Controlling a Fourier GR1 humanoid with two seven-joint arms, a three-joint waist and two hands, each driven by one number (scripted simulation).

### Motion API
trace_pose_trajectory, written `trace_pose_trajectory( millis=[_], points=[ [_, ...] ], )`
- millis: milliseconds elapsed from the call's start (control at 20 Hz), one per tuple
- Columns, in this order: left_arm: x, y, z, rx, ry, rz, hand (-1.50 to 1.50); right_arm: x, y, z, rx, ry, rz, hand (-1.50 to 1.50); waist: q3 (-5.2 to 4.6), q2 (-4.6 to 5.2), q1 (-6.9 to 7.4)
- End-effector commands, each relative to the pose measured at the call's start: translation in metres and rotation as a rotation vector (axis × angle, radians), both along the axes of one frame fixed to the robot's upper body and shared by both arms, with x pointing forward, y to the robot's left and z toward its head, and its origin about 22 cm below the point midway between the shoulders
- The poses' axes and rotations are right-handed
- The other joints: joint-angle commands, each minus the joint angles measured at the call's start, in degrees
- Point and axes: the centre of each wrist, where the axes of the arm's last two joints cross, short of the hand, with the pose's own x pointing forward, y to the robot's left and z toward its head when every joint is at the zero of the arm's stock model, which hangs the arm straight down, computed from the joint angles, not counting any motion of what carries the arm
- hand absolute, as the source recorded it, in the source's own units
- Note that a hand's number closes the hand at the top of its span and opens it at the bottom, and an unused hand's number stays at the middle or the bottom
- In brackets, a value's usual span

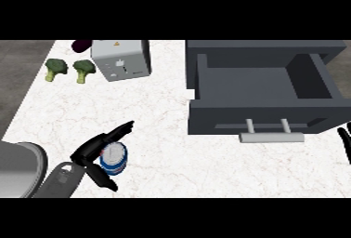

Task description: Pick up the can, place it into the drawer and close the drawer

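Marble counter (171, 153) holds one can (113, 159), two broccoli heads (55, 68), one open drawer (226, 114).

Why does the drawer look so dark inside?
In the head view, the drawer is dark grey all over, its inner right wall darkest; the white counter looks evenly lit, with no glare.

The white marble bench (205, 176) has faint pinkish-grey veining. The boxy dark grey drawer (205, 116) has a pale grey bar handle (271, 137). The small round can (114, 161) is blue and white with a touch of red. The left robot hand (91, 151) is black and its forearm (58, 183) is grey. A broccoli floret (55, 68) and a second floret (83, 69) are green with paler stems. The rounded vegetable (81, 45) is dark purple, and the silver-grey metal box (120, 59) bears a yellow label.
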Motion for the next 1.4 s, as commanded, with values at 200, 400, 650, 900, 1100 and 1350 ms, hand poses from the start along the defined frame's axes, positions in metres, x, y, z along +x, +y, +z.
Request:
trace_pose_trajectory(
  millis=[200, 400, 650, 900, 1100, 1350],
  points=[
    [-0.003, -0.016, 0.006, -0.132, 0.013, -0.106, 1.5, 0.004, 0.003, 0.009, 0.001, -0.009, -0.023, -1.5, 0.04, -0.1, 0.49],
    [-0.008, -0.005, 0.005, -0.184, 0.039, -0.13, 1.5, -0.013, 0.005, 0.009, 0.006, -0.013, -0.006, -1.5, 0.03, -0.19, 0.13],
    [0.0, -0.025, 0.011, -0.202, 0.058, -0.169, 1.5, -0.007, -0.001, 0.003, 0.022, -0.028, -0.001, -1.5, 0.03, -0.05, 0.05],
    [-0.002, -0.022, 0.032, -0.262, 0.011, -0.013, 1.5, -0.015, 0.008, 0.007, 0.022, -0.016, -0.013, -1.5, 0.05, -0.2, 0.63],
    [-0.009, 0.001, 0.018, -0.255, -0.042, 0.593, 1.5, -0.018, -0.007, 0.0, 0.026, -0.007, -0.058, -1.5, 0.13, -0.39, 2.46],
    [0.014, -0.016, 0.053, -0.294, -0.131, 0.799, 1.5, -0.013, -0.004, 0.005, 0.014, -0.014, -0.032, -1.5, 0.1, -0.28, 1.02]
  ],
)
